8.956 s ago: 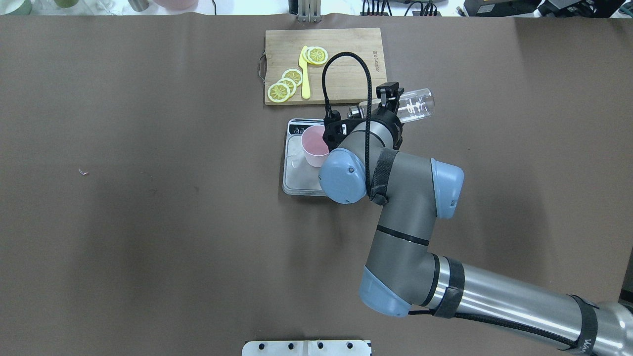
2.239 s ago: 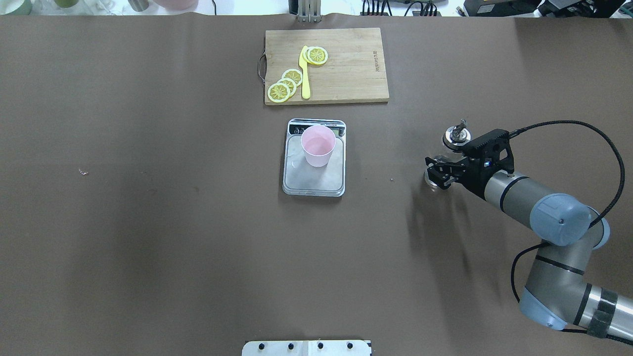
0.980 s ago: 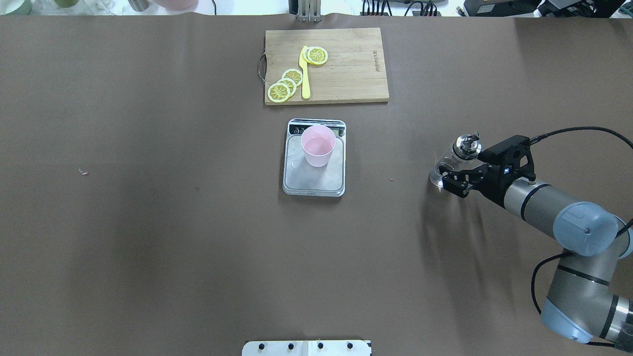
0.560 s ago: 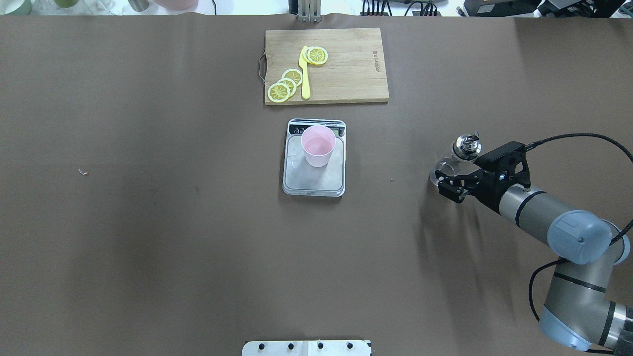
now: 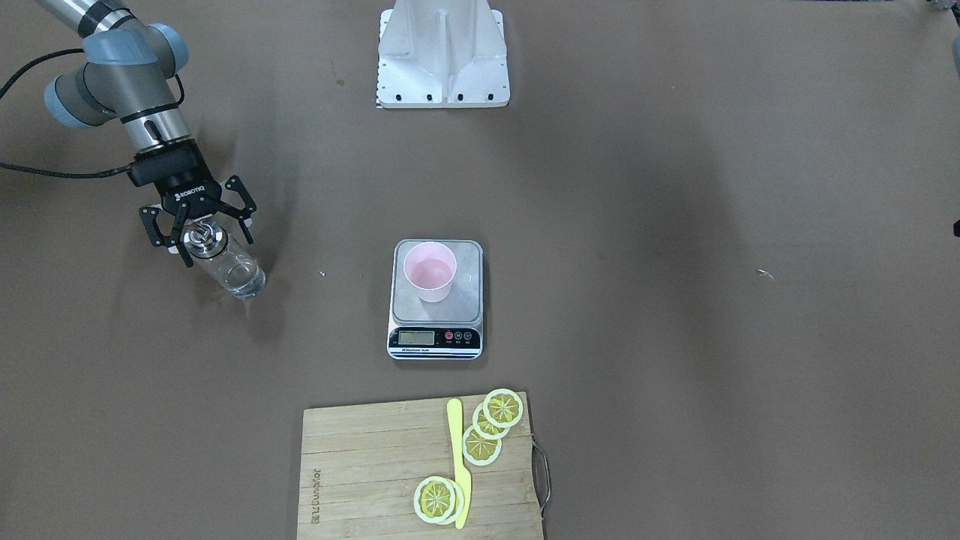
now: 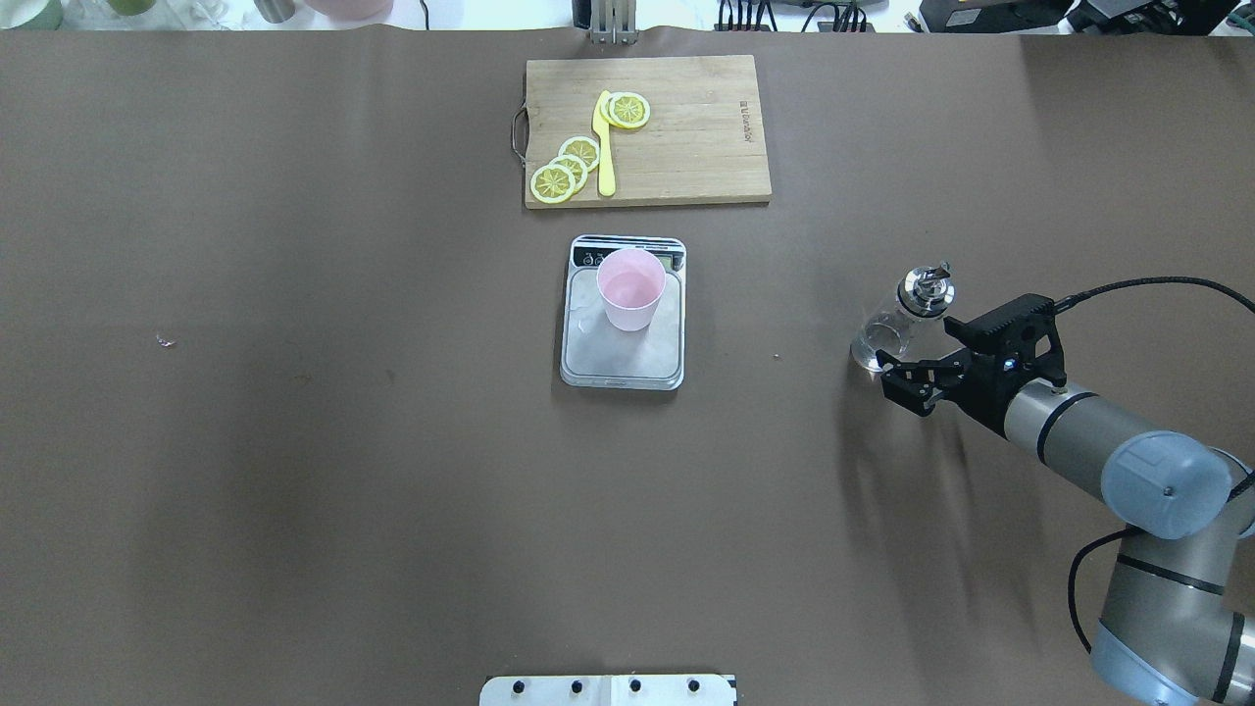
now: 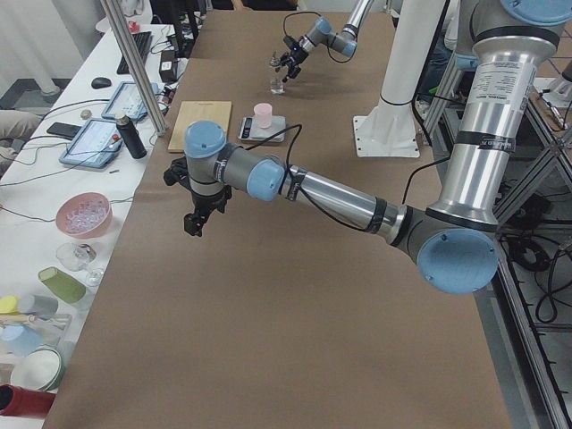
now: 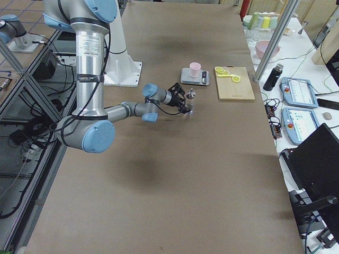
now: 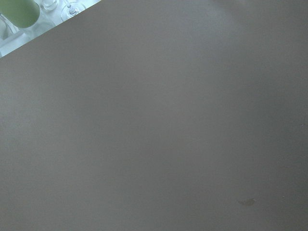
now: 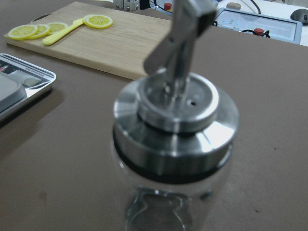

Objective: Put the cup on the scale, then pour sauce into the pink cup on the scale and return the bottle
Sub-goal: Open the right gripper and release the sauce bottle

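The pink cup (image 6: 630, 289) stands upright on the scale (image 6: 627, 355), at the platform's display end; it also shows in the front view (image 5: 429, 271) on the scale (image 5: 466, 300). The glass bottle (image 6: 894, 331) stands upright on the table at the right, free of any grip. My right gripper (image 6: 907, 382) is open just behind it; in the front view its fingers (image 5: 244, 219) spread on both sides of the bottle's silver spout (image 5: 199, 238). The right wrist view shows the bottle's collar (image 10: 175, 120) close up. I cannot make out the sauce. My left gripper (image 7: 197, 214) shows only in the left side view; it is open.
A wooden cutting board (image 6: 686, 127) with lemon slices (image 6: 569, 167) and a yellow knife (image 6: 603, 147) lies beyond the scale. The robot's white base plate (image 5: 442, 52) is at the near edge. The left arm hovers over the table's left end (image 7: 259, 174).
Nine seconds ago the right gripper held the bottle tilted by the cup. Since then it set the bottle upright at the right, opened, and drew back a little toward the robot.
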You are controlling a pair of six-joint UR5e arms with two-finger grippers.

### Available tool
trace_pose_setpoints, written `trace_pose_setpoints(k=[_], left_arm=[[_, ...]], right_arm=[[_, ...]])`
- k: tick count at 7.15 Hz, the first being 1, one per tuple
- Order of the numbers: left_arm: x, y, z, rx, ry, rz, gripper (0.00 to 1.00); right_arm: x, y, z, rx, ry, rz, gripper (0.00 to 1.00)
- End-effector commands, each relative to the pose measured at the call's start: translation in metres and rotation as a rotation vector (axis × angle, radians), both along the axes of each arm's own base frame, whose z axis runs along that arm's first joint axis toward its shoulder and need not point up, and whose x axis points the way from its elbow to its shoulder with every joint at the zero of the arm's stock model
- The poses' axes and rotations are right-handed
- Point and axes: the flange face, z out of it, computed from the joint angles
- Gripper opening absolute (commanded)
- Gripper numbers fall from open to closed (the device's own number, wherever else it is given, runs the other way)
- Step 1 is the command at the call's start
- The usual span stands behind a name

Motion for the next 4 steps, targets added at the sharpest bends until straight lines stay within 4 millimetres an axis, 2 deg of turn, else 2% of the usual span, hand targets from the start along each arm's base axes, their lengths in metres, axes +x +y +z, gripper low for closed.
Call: trace_pose_setpoints(k=[1,3,4], left_arm=[[0.000,0.000,0.001,-0.002,0.000,-0.001,0.97],[0.000,0.001,0.006,-0.009,-0.002,0.001,0.97],[0.000,0.003,0.007,-0.008,0.000,0.005,0.97]], right_arm=[[0.031,0.020,0.024,-0.023,0.048,-0.015,0.99],[0.071,0.039,0.025,-0.040,0.066,-0.030,1.00],[0.078,0.036,0.032,-0.046,0.079,-0.011,1.00]])
